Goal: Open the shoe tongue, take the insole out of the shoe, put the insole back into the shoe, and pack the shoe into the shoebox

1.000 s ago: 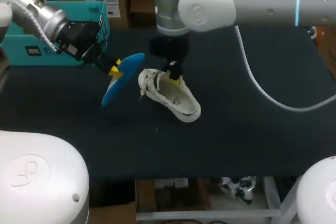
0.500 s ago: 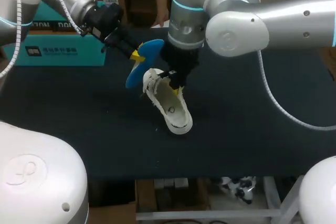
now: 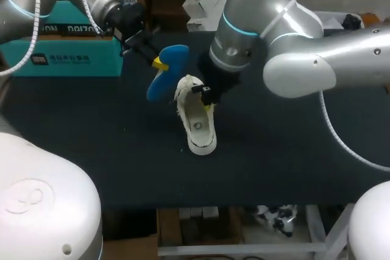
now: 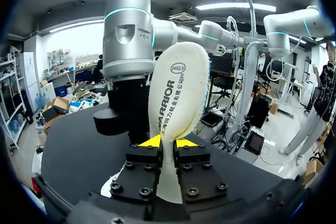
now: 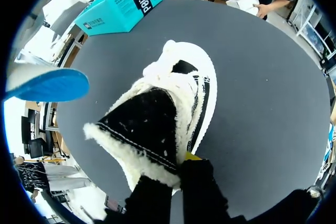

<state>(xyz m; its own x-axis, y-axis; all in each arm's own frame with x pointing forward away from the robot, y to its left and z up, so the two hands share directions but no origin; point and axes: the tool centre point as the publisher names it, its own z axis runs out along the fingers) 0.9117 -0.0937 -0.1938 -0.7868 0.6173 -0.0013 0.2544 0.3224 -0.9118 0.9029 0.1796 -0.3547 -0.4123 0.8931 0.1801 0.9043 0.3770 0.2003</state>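
A white shoe lies on the black table, heel toward the front edge. My right gripper is shut on its fleece-edged tongue and holds it pulled back; the shoe stretches away ahead of the gripper. My left gripper is shut on the insole, blue underneath, in the air just left of the shoe's toe end. In the left wrist view the insole stands upright between the fingers of that gripper, cream face showing. The blue insole also shows beside the shoe.
The teal shoebox stands at the table's back left, behind my left arm; it stands open. My right arm rises close ahead of the left gripper.
The left gripper has carried the insole rightward, closer to the shoe. The right arm has swung the shoe round by its tongue, so the heel now points at the front edge.
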